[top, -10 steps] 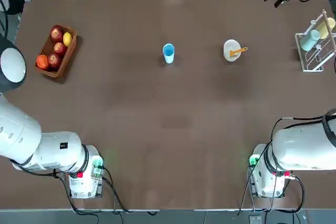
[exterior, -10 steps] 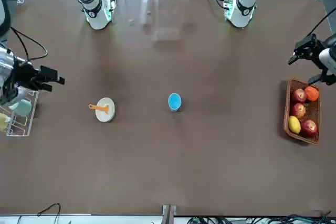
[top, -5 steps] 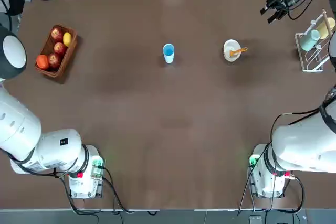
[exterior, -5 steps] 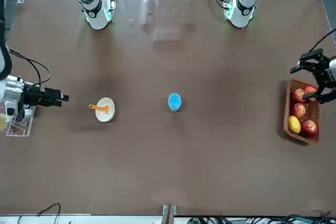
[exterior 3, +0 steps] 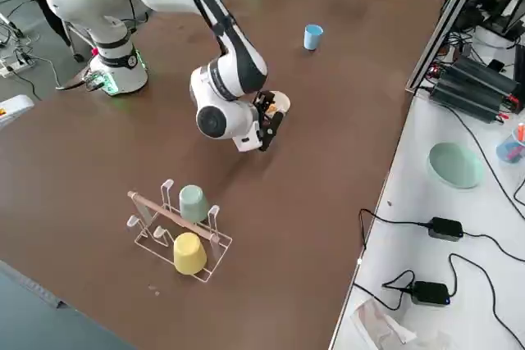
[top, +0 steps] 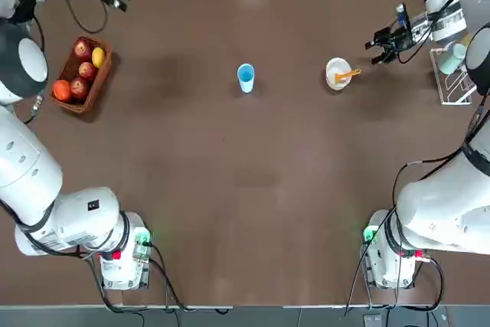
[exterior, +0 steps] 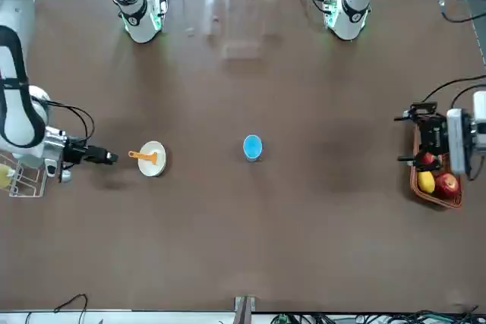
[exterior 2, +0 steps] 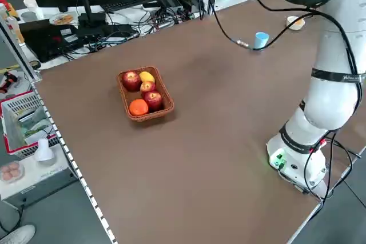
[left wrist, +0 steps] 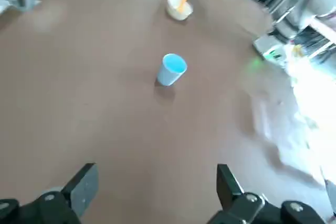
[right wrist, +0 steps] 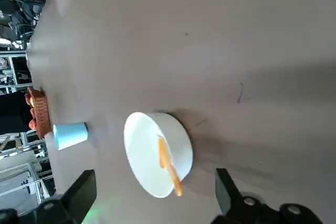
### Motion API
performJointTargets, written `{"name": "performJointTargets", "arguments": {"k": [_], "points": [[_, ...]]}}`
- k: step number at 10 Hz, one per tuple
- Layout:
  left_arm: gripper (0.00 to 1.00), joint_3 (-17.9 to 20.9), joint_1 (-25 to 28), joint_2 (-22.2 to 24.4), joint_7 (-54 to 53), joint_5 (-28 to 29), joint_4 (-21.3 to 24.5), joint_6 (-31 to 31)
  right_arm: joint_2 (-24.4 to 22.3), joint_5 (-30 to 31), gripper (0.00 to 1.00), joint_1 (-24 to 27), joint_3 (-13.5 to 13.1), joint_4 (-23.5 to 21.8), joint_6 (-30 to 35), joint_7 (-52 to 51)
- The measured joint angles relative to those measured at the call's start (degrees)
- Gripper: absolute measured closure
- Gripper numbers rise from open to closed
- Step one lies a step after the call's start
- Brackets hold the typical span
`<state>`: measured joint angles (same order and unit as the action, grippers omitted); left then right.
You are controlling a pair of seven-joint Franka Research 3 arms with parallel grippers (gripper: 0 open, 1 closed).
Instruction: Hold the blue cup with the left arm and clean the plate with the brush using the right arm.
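The brown counter (top: 253, 158) spreads wide between my two arms, and both have moved in over it in the last second. My right tool (top: 370, 53) has swung inward from beside the rack (top: 456, 103) and is now near the plate (top: 332, 71), not touching it; its jaws stand wide, with nothing between them. The brush (top: 350, 75) lies across the plate, its orange handle poking over the rim, so I judge that picking it up is my right arm's next job. My left tool (exterior: 399, 139) has come in too, and hangs by the fruit basket (top: 107, 67), spread wide and empty, still well apart from the cup (top: 246, 78), which stands mid-counter where it was. Neither hold is made, so cleaning hasn't begun. My right arm bends out past the rack, then points back inward; my left reaches forward along its own side.
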<state>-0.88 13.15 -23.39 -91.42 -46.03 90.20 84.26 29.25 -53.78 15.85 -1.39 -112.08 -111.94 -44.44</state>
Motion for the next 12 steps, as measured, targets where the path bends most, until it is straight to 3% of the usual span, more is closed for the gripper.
{"name": "performJointTargets", "arguments": {"k": [4,8,10,12], "points": [[0.0,-0.84,0.16,-8.74,-23.29,-11.09,9.83,4.31,0.46,-0.43,0.0,-0.24,1.35,-4.11,-3.21,-5.26],[0.01,-5.73,-0.81,-16.0,-37.22,-18.83,10.95,10.03,0.45,-0.49,0.01,-0.85,3.17,-5.78,-4.89,-7.64],[0.01,-6.39,-4.38,-19.44,-40.12,-22.52,10.96,11.16,0.39,-0.51,0.11,-0.82,3.49,-6.19,-4.87,-7.7],[0.02,-6.43,-10.12,-22.12,-41.28,-27.07,10.85,12.07,0.34,-0.55,0.13,-0.42,3.87,-7.58,-4.85,-7.83]]}}
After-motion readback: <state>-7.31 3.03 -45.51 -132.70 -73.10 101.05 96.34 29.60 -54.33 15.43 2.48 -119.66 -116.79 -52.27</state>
